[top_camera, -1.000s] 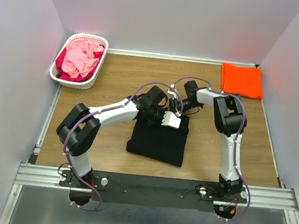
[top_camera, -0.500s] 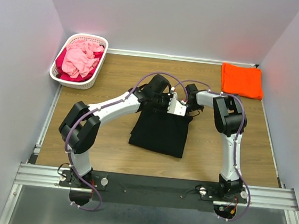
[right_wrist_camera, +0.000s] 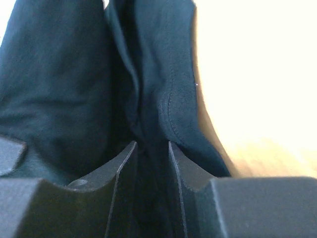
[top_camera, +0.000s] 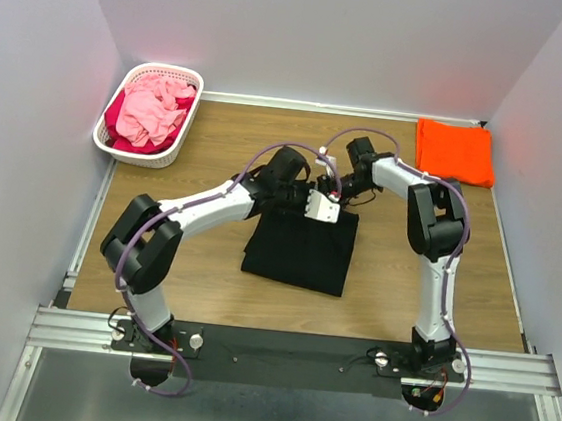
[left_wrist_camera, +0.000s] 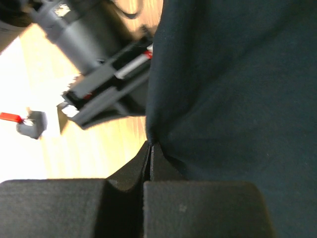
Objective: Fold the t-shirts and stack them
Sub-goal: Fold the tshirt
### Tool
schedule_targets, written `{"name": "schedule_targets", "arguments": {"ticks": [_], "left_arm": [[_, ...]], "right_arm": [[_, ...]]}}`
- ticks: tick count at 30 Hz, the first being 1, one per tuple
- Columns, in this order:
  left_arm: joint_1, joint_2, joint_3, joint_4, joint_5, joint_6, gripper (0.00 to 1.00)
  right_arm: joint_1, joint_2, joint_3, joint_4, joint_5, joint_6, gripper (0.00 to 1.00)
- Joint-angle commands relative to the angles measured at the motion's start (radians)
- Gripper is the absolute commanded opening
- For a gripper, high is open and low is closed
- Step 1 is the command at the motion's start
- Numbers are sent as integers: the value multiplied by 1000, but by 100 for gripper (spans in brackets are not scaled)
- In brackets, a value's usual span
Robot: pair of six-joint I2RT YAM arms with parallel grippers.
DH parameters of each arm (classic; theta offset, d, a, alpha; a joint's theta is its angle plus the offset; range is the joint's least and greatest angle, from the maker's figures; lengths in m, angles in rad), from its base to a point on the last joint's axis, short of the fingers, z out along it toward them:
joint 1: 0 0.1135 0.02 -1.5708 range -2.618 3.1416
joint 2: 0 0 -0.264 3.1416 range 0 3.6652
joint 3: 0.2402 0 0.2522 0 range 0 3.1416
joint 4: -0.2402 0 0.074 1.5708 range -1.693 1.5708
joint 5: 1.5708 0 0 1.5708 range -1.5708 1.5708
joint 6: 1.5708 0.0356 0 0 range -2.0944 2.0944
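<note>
The black t-shirt [top_camera: 297, 250] lies folded in a rough rectangle at the table's middle. My left gripper [top_camera: 325, 211] sits at its far edge, and in the left wrist view it [left_wrist_camera: 149, 146] is shut on a pinch of the shirt's edge [left_wrist_camera: 233, 89]. My right gripper [top_camera: 346, 191] is close beside it. In the right wrist view it [right_wrist_camera: 151, 144] is part open around a bunched fold of black cloth [right_wrist_camera: 163, 74]. The orange t-shirt [top_camera: 455, 151] lies folded at the far right corner of the table.
A white lattice basket [top_camera: 108, 138] with pink and red cloth stands at the far left. The two wrists are close together over the shirt's far edge; the right gripper's body [left_wrist_camera: 106, 91] shows in the left wrist view. Walls close the table on three sides.
Both grippers moved toward the far side with the black shirt's edge, and the left one rose slightly. The shirt now lies squarer and a little farther back.
</note>
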Motion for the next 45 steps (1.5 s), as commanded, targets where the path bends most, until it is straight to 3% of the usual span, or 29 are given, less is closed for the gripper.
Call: {"name": "schedule_targets", "arguments": {"ticks": [1, 6, 12, 19, 27, 30, 38, 41, 43, 44, 45], "left_arm": [[-14, -110, -45, 62, 24, 21, 0], [-41, -138, -88, 75, 27, 43, 0], [-57, -150, -111, 96, 17, 66, 0], [-57, -124, -90, 121, 1, 69, 0], [-31, -35, -73, 197, -34, 70, 0], [-20, 11, -70, 248, -40, 70, 0], [-18, 35, -126, 390, -36, 55, 0], [-20, 20, -157, 407, -33, 57, 4], [-22, 12, -169, 406, -31, 57, 10], [-20, 8, -179, 403, -26, 57, 14], [-23, 0, -182, 400, -28, 57, 27]], "right_arm": [[2, -70, 78, -39, 187, -65, 39], [1, -43, 159, -57, 235, -88, 39], [1, 77, 213, -59, 157, -82, 36], [4, 165, 166, -62, 91, -109, 33], [5, 145, 95, -68, 43, -148, 32], [5, 131, 103, -68, 59, -146, 32], [5, 85, 206, -65, 296, -157, 34], [7, 53, 255, -66, 358, -169, 37], [5, 39, 299, -66, 410, -177, 44], [7, 36, 311, -66, 425, -183, 48], [5, 31, 337, -68, 441, -189, 55]]}}
